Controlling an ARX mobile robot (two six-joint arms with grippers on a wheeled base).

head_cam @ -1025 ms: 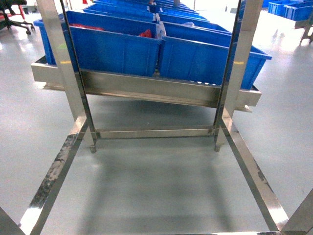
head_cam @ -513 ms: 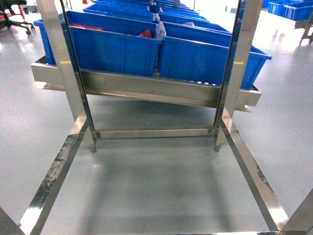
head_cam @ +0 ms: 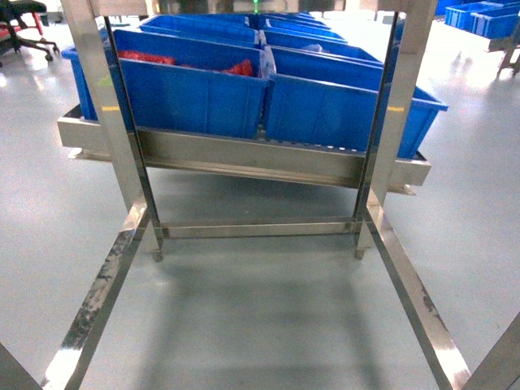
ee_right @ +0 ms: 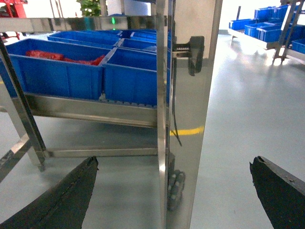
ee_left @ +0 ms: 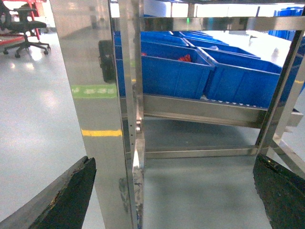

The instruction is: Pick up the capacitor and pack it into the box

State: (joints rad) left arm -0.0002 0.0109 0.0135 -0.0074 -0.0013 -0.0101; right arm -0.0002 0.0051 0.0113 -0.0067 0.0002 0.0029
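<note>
Neither the box nor a capacitor that I can make out appears in any view. My left gripper (ee_left: pixel 174 162) is open, its dark fingers (ee_left: pixel 71 191) wide apart on either side of a steel upright (ee_left: pixel 95 119), holding nothing. The right gripper (ee_right: pixel 174 161) is open too, with its fingers (ee_right: pixel 71 195) spread around another steel post (ee_right: pixel 190 119) and nothing between them. Neither gripper shows in the head view.
A steel rack (head_cam: pixel 244 154) ahead carries rows of blue bins (head_cam: pixel 195 89); one bin holds red items (head_cam: pixel 146 58). Steel uprights (head_cam: pixel 101 106) and floor rails (head_cam: pixel 97 301) frame the grey floor in front of me. An office chair (ee_left: pixel 24 28) stands at the far left.
In the head view the rack and bins have slid slightly down the frame, and more of the far bins shows. No gripper appears in the earlier frames.
</note>
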